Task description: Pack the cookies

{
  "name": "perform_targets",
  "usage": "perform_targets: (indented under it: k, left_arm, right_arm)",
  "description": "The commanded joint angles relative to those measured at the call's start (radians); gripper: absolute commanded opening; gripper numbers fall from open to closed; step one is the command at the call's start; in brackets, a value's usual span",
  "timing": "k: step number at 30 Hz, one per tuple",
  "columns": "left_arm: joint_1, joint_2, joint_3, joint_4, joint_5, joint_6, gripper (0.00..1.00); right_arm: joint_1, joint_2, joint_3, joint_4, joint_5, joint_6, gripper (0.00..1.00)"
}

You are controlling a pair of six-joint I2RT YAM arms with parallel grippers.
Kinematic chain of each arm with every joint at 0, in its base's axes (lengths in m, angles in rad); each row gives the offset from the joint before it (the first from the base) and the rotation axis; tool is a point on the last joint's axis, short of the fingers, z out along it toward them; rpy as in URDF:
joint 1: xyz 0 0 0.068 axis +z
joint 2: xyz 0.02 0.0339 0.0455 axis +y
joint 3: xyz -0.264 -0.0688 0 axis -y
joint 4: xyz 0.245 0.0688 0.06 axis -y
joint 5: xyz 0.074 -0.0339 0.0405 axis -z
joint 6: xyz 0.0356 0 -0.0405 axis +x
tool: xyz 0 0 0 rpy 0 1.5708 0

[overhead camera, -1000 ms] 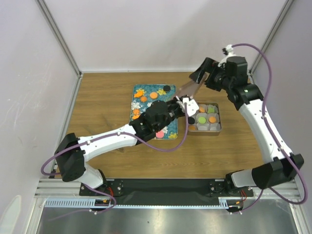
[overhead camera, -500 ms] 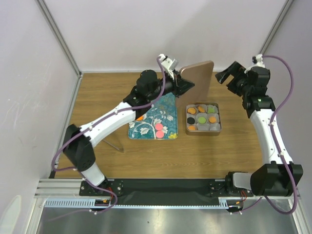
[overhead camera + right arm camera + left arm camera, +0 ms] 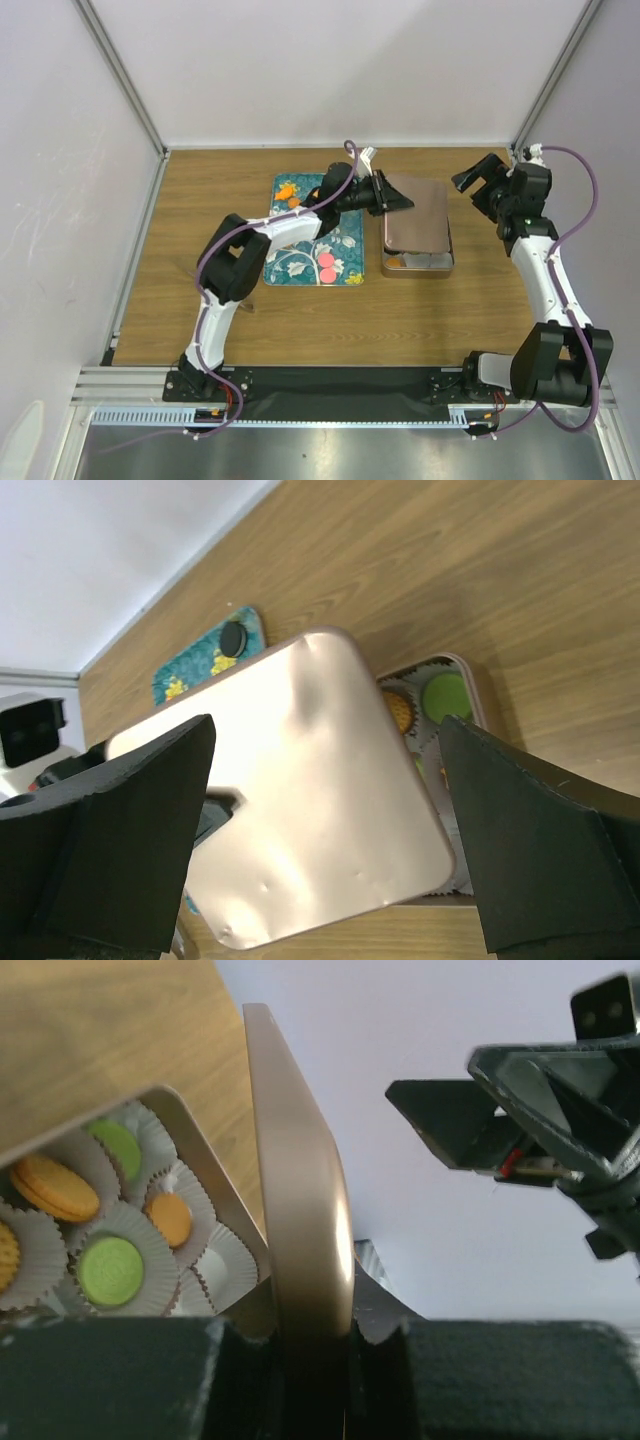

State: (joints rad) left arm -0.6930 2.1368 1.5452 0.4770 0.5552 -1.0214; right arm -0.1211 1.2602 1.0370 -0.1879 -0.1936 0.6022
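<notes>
While the right claw gapes, left claw pinches the lid.

From above, the lid hides most of the tin from you; only its bottom strip shows, with one cookie peeking out. The left arm covers the tray's upper right. At the left wrist, the lid's lower end vanishes inside the left gripper. The right gripper shows only as dark blurs, cropped at both lower corners.
</notes>
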Motion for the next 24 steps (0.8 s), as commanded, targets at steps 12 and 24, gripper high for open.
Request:
perform_targets:
  k: [12, 24]
  left_arm:
    - [0.009, 0.207, 0.197, 0.204, 0.083, -0.319, 0.01]
    - [0.009, 0.276, 0.219, 0.181, 0.117, -0.356, 0.04]
  right_arm:
    - [-0.022, 0.061, -0.175, 0.243, -0.038, -0.016, 1.00]
    - [-0.023, 0.111, -0.262, 0.327, -0.055, -0.016, 1.00]
